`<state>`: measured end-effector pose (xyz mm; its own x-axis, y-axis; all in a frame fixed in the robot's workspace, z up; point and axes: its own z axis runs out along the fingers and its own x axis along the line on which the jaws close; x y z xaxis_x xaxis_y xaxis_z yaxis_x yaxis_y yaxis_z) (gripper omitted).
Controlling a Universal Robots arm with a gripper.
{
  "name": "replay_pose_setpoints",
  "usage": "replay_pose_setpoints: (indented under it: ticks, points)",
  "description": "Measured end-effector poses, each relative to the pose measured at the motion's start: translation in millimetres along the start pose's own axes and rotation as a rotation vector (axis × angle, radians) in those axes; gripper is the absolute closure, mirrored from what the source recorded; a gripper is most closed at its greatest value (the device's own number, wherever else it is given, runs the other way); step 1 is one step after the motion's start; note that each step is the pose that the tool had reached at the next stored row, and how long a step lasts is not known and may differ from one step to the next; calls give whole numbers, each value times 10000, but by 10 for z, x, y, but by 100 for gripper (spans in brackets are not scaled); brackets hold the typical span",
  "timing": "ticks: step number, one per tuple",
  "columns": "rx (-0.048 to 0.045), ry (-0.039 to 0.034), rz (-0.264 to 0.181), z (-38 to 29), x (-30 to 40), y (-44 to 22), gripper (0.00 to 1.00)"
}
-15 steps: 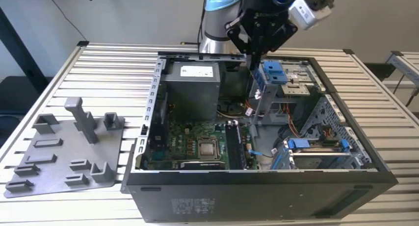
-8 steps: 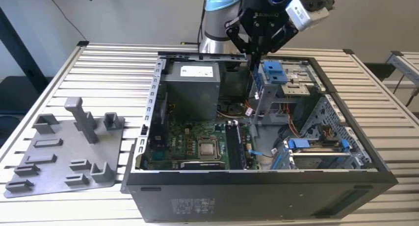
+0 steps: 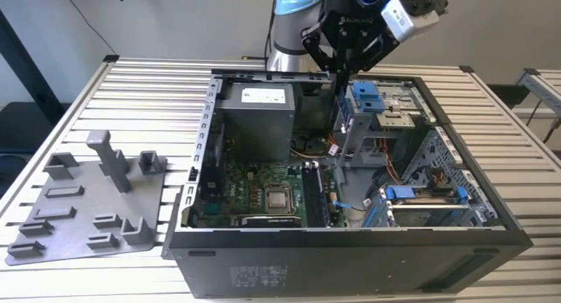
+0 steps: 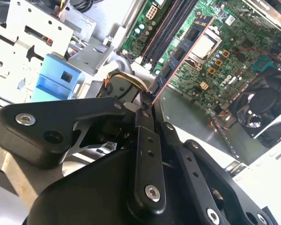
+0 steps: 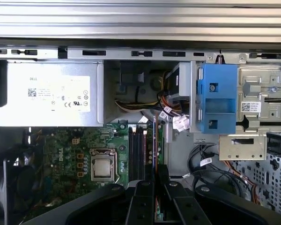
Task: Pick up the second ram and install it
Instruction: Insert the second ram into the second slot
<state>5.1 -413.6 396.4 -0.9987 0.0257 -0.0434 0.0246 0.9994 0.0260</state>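
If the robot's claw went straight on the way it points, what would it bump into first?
Probably the green motherboard, near its black memory slots. The second ram, clamped in the gripper, sticks out ahead and would likely touch before the fingers do. Depth is hard to judge here.

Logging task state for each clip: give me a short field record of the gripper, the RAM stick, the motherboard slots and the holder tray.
gripper: shut on the long, thin dark circuit-board ram stick
ram stick: held by one end, above the open black computer case, not seated
memory slots: long, dark, beside the silver square processor on the green motherboard
holder tray: grey plastic, on the slatted table, at the exterior view's left of the case
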Motion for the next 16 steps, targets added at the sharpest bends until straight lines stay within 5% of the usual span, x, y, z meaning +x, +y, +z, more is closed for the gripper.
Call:
replay_pose_setpoints:
  ticks: [16]
  points:
    - [141,2,135,146,7,-9,85]
